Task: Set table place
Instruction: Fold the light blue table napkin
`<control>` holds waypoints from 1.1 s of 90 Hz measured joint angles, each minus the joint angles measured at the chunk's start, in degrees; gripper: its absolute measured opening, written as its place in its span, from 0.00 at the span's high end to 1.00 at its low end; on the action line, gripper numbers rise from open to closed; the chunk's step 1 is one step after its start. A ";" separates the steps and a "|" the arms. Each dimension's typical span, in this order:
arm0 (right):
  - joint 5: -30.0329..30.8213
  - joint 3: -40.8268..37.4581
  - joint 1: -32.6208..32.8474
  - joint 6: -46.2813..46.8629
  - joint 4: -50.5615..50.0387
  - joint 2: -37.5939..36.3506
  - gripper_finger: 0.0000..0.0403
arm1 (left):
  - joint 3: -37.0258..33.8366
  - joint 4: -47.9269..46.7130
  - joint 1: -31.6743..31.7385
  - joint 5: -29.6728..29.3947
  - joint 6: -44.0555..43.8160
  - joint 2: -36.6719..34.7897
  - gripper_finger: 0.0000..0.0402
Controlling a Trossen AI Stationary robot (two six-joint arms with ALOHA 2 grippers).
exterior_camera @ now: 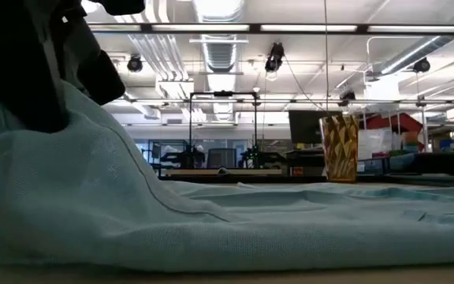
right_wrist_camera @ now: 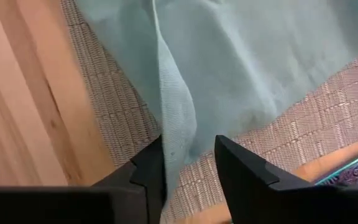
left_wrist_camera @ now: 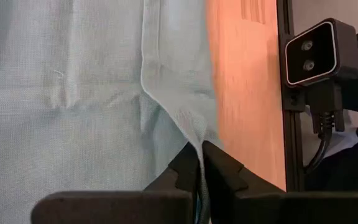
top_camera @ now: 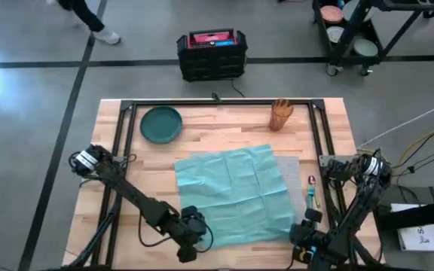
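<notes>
Teal napkin (top_camera: 236, 194), grey placemat (right_wrist_camera: 98, 99) beneath

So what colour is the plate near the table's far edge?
Dark green plate; high view shows it best.

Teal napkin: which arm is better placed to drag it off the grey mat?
Probably left: the left claw is shut on the napkin at its edge. The right claw is open astride a fold above the placemat, gripping nothing.

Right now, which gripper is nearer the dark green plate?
Left. The left gripper sits at the teal cloth's near-left corner, below the plate. The right gripper is at the cloth's near-right corner, across the table.
</notes>
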 joint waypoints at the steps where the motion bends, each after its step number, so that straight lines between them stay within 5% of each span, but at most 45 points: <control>1: -0.02 0.00 0.00 -0.15 -0.02 0.00 0.76 | 0.00 0.00 0.00 0.00 0.00 0.00 1.00; 23: -1.79 0.00 -0.15 -3.58 -0.03 -0.86 0.98 | 0.00 -0.08 0.00 0.06 -1.03 -0.34 1.00; 38: -1.00 2.45 -0.52 -5.21 -2.93 -3.84 0.98 | 3.21 -5.13 -0.85 -0.76 -1.58 -3.85 1.00; 64: 8.19 5.72 -3.37 -13.78 -4.11 -10.64 1.00 | 11.38 -31.35 -3.75 -6.99 -1.90 -9.13 1.00; 99: 7.73 5.99 -1.34 -17.45 6.53 -11.28 1.00 | 7.26 -26.55 -13.77 -8.18 -11.41 -10.16 1.00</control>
